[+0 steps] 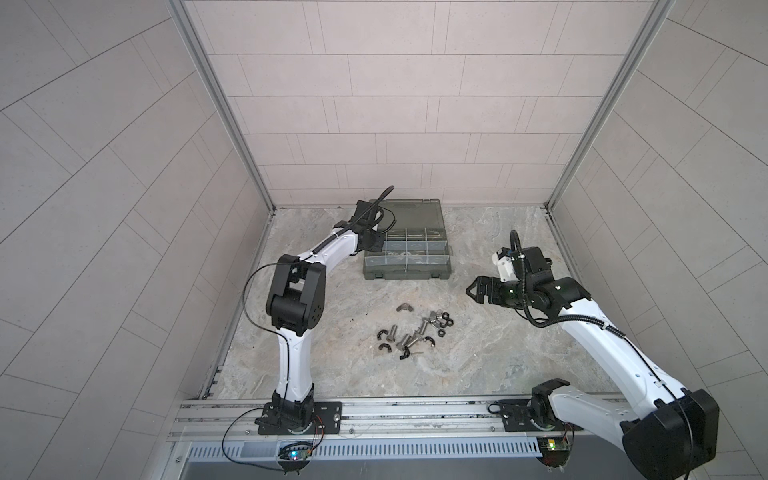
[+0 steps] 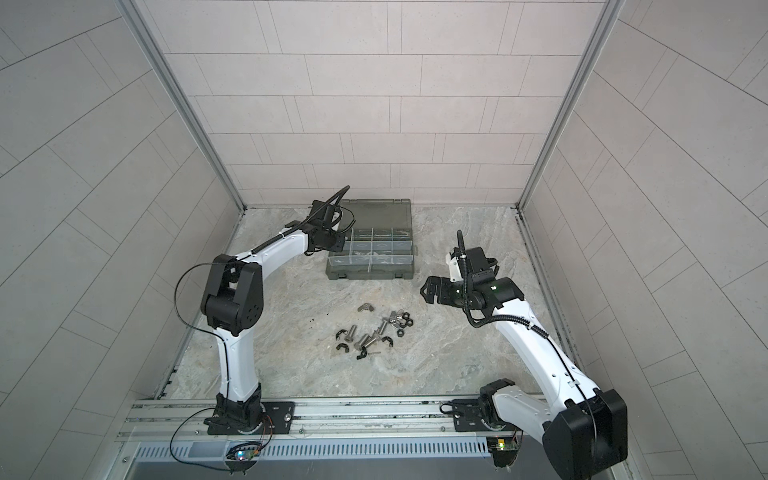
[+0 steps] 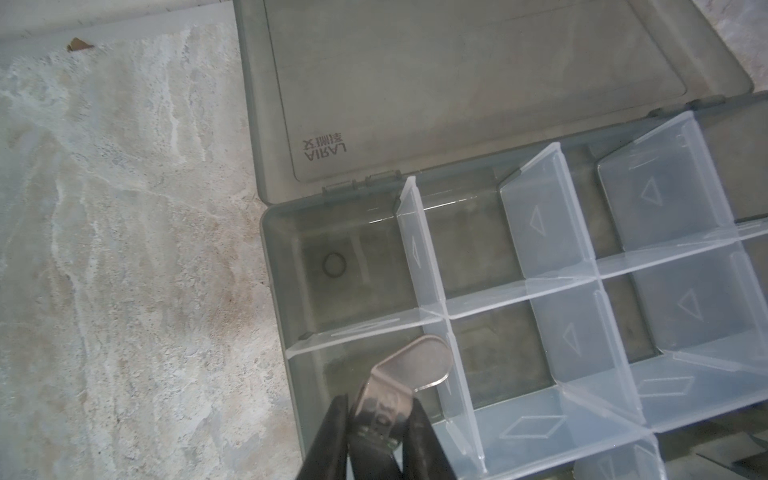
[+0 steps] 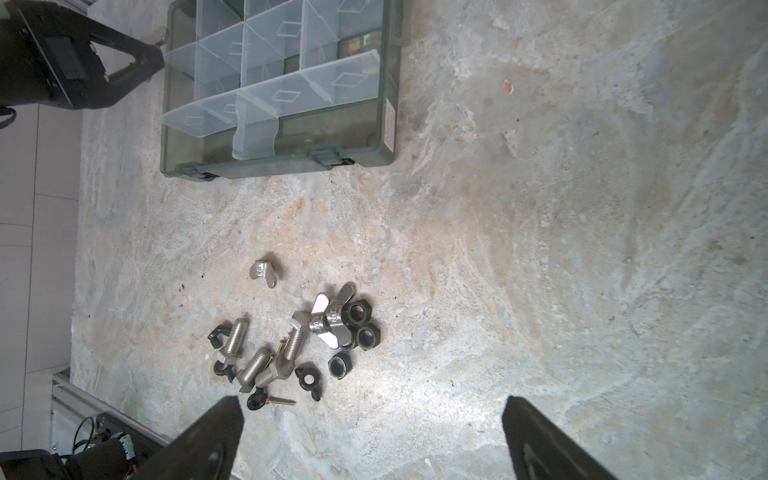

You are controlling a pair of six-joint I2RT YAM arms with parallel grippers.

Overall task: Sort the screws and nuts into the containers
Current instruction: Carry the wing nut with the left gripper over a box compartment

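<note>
Two robot arms reach over a marble-patterned tabletop (image 1: 478, 365) that has walls on three sides.

A loose pile of hardware lies near the middle of the tabletop:
- four silver screws (image 4: 294, 340)
- three black hex nuts (image 4: 367, 337)
- two silver wing nuts (image 4: 328, 320) leaning together
- four black wing nuts
- two thin brass wood screws (image 4: 283, 401)

A lone wing nut (image 4: 263, 270) sits apart from the pile, at 11 o'clock from it.

At 12 o'clock from the pile stands one grey-green organiser case (image 1: 406, 274). Its smoky lid (image 3: 457, 83) lies flat open toward the back wall. Clear dividers split the case into compartments (image 3: 498, 357). The left arm hides some of them, so I cannot count them.

The lid carries reversed lettering that seems to spell AIRAJ, with characters beside it that I cannot read. A white label (image 4: 389, 124) on the case's side wall is too small to read. The stamps on the wing nuts are also illegible.

The left pincer (image 3: 376, 403) is at the case's 9 o'clock edge, clenched on a held wing nut (image 3: 411, 363). The nut hangs over the edge compartment in the second row from the lid, with one wing beside a clear divider.

The right pincer (image 4: 374, 436) is released, with its jaws spread wide and nothing between them. It hovers at 2 o'clock from the pile, well apart from the case.

Bare tabletop runs from 3 to 6 o'clock of the pile. A metal rail (image 1: 415, 415) along the 6 o'clock edge carries both arm bases.
</note>
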